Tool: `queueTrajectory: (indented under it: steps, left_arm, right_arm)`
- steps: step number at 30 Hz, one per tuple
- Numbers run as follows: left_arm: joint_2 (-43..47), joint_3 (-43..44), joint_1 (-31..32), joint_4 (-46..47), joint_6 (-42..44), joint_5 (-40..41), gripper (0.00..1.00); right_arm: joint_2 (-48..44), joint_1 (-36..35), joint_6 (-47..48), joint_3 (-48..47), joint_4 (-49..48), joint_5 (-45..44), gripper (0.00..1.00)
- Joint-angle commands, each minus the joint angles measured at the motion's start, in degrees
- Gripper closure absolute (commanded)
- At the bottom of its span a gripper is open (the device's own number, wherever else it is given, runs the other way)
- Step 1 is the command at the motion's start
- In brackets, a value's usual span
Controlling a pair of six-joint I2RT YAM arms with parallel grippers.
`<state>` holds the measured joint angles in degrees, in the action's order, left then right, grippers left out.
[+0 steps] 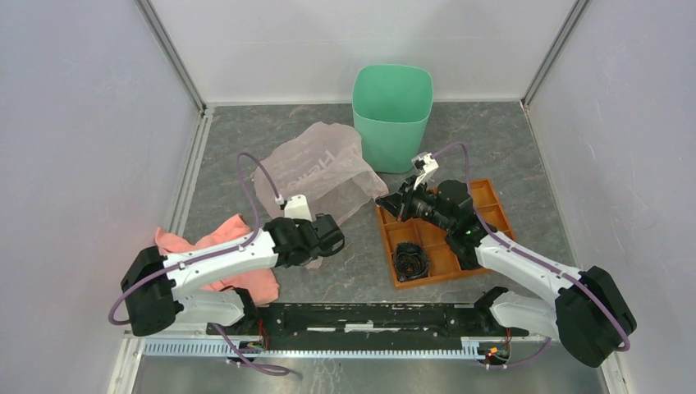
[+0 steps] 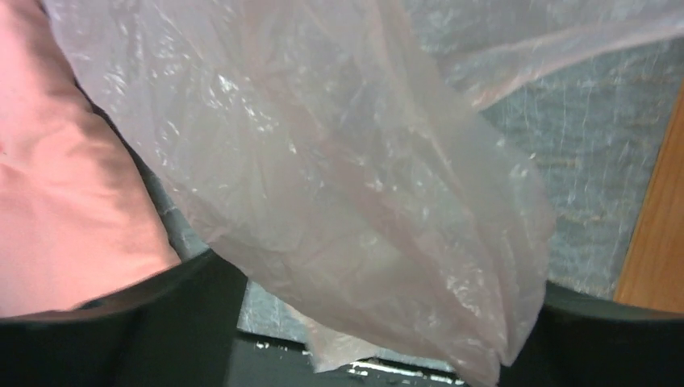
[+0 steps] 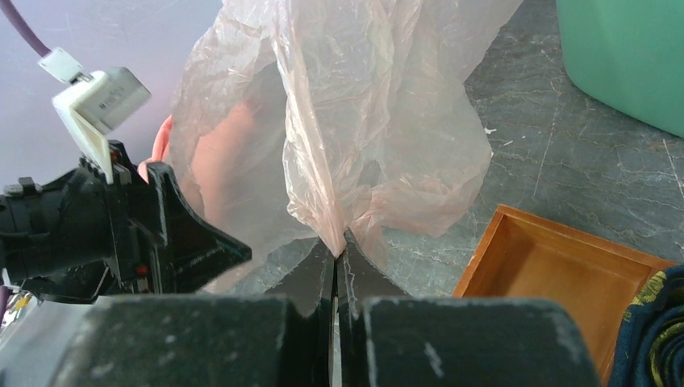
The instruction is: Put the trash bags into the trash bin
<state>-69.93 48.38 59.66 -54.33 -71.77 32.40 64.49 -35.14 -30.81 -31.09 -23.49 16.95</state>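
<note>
The trash bag is pale see-through pink, the trash bin mint-green, the compartment tray orange, the cloth salmon-pink.

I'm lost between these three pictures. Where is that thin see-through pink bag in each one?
Top external: the bag lies at centre, just left of the green bin.
Left wrist: the bag fills most of the frame, draping from the top.
Right wrist: the bag is upper centre, its lower tip pinched by the right end effector.
Shared landmark: the orange tray, right of the bag in every view.
</note>
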Motion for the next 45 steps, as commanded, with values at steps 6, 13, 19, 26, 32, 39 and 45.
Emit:
queueTrajectory:
  steps: [6, 13, 19, 26, 32, 39, 45]
  left_arm:
    - [7.72, 7.16, 0.24, -5.24, 1.95, 14.41, 0.66]
    - [20.1, 16.89, 0.18, -8.83, 15.38, 17.83, 0.98]
    - [26.08, 20.15, 0.19, -9.86, 23.7, 22.95, 0.98]
    - [24.71, 21.38, 0.21, -10.07, 28.64, 24.56, 0.98]
    - [24.41, 19.85, 0.25, -5.36, 32.29, 22.36, 0.98]
    - [23.54, 19.98, 0.17, -3.57, 34.88, 20.27, 0.98]
    - [23.72, 21.07, 0.2, -3.77, 35.57, 18.9, 0.98]
  right_arm:
    - [-0.56, -0.11, 7.24, -2.62, 3.92, 5.61, 1.0]
    - [0.78, -4.25, 21.04, -9.26, 18.77, 12.14, 0.81]
    - [-0.57, -4.98, 25.69, -21.73, 33.21, 0.96, 0.36]
    - [-2.24, -3.66, 25.17, -34.09, 35.7, -22.87, 0.02]
    - [8.96, 2.86, 21.82, -46.92, 40.13, -41.29, 0.02]
    - [27.54, 10.08, 21.59, -66.12, 47.44, -44.57, 0.02]
    - [37.35, 14.48, 21.26, -73.33, 49.35, -41.22, 0.18]
